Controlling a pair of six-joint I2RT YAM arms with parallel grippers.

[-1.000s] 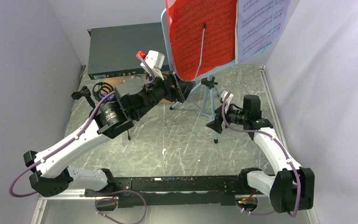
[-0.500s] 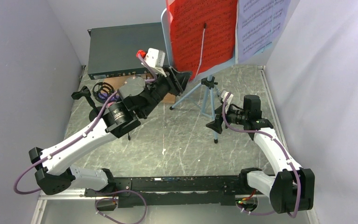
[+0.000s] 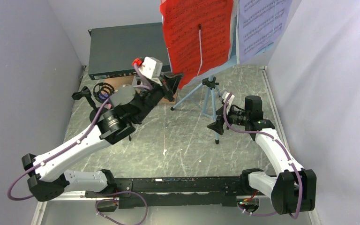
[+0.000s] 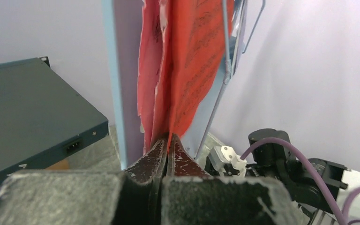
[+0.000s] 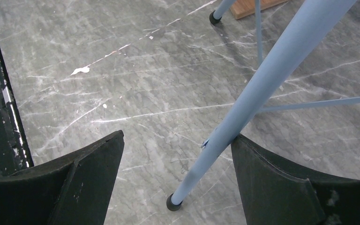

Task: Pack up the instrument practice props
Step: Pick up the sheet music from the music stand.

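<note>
The red music sheet [image 3: 197,33] hangs on the desk of the light-blue music tripod [image 3: 209,96], tilted with its lower left corner pulled out. My left gripper [image 3: 176,77] is shut on that corner; in the left wrist view the jaws [image 4: 168,143] meet on the red music sheet [image 4: 192,61]. A lavender sheet [image 3: 262,26] sits to its right. My right gripper [image 3: 214,123] is held open above the table. A light-blue tripod leg [image 5: 258,84] runs between its fingers, against the right one [image 5: 281,183].
A dark green rack box [image 3: 122,51] lies at the back left, with a brown wooden board [image 3: 170,97] in front of it. Black mic holders [image 3: 82,96] and a round cage mount [image 3: 103,88] stand at the left wall. Walls close in on both sides.
My left gripper has closed on the red sheet's lower corner and drawn it to the left, so the sheet now hangs tilted. The right arm has not moved.
</note>
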